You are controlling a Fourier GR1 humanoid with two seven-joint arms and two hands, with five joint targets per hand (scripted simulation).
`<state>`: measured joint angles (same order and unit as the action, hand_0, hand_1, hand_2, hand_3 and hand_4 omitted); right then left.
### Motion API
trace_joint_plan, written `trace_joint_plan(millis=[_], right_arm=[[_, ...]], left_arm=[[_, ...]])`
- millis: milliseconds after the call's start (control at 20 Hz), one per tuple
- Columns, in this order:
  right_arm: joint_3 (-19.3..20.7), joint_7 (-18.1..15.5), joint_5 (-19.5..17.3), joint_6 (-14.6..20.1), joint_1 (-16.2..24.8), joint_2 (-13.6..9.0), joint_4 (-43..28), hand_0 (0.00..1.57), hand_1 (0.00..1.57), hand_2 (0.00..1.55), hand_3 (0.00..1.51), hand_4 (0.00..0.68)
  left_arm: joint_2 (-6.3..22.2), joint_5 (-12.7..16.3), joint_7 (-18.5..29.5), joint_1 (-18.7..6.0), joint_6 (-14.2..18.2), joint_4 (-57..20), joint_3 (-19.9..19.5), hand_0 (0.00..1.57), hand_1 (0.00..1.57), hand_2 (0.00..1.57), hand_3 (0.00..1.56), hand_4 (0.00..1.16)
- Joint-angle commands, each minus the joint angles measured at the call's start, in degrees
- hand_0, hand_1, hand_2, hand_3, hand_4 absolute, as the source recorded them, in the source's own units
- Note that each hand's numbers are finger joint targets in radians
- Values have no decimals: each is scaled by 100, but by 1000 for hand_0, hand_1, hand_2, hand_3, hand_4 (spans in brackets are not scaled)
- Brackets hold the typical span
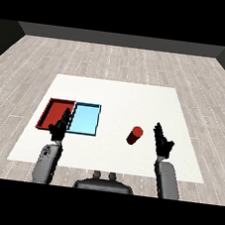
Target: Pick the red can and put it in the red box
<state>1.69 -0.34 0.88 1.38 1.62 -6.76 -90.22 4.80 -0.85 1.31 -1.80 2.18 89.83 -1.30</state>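
Observation:
The red can (134, 135) stands on the white table (116, 97), right of the middle and upright. My right hand (162, 142) is just to its right, apart from it, fingers straight and pointing up and away. The red tray (54, 111) lies at the left with the light blue tray (85, 118) touching its right side. My left hand (60, 126) hovers over the red tray's near right corner, fingers relaxed, holding nothing.
Both trays hold nothing. The table's front edge runs under my forearms. Grey wooden floor surrounds the table.

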Motion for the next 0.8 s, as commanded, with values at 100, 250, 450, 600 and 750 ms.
trace_joint_plan(millis=[100,250,450,600,750], right_arm=[[571,-252,553,-870,87,-530,215,0,0,0,0,0],[1232,-424,1174,-1585,44,-1180,577,0,0,0,0,0],[1013,-1906,1087,-1508,193,-583,55,0,0,0,0,0],[1528,-2222,1493,-2083,129,-1044,457,0,0,0,0,0],[1487,-2649,1202,-2251,127,-987,895,0,0,0,0,0]], left_arm=[[4,-9,-158,-8,-117,-40,29,0,0,0,0,0],[33,47,67,-120,-247,-549,-40,0,0,0,0,0],[-166,392,1750,-211,-359,376,-184,0,0,0,0,0],[-200,365,2013,122,-444,323,-127,0,0,0,0,0],[-204,305,2435,134,-537,-139,-144,0,0,0,0,0]])
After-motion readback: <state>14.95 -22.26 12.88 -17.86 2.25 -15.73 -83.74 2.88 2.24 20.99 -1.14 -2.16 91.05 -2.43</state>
